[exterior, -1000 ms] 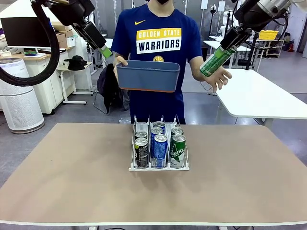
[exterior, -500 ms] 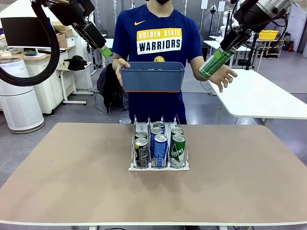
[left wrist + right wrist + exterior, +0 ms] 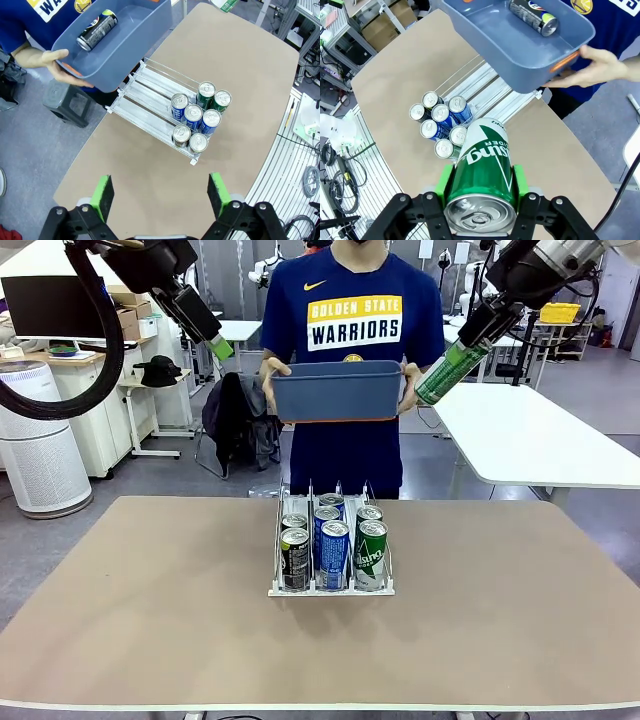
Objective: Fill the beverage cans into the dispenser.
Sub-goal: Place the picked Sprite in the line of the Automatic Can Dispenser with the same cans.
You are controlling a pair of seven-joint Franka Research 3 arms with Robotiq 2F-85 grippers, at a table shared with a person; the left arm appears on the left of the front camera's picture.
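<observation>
The dispenser stands mid-table with several beverage cans lined up at the front of its three lanes; the lanes behind them are bare rails. High at the right, my right gripper is shut on a green can, which fills the space between the pads. My left gripper hangs open high at the left, nothing between its fingers. A person holds a blue bin in both hands above the table's far edge. A black can lies in it.
The brown table has wide bare areas on both sides of the dispenser. A white table stands at the far right, an air purifier at the far left, and a chair draped with dark clothing behind.
The person has stepped to the right and brought the free hand onto the bin, which now sits level and more central. Neither arm has moved.
</observation>
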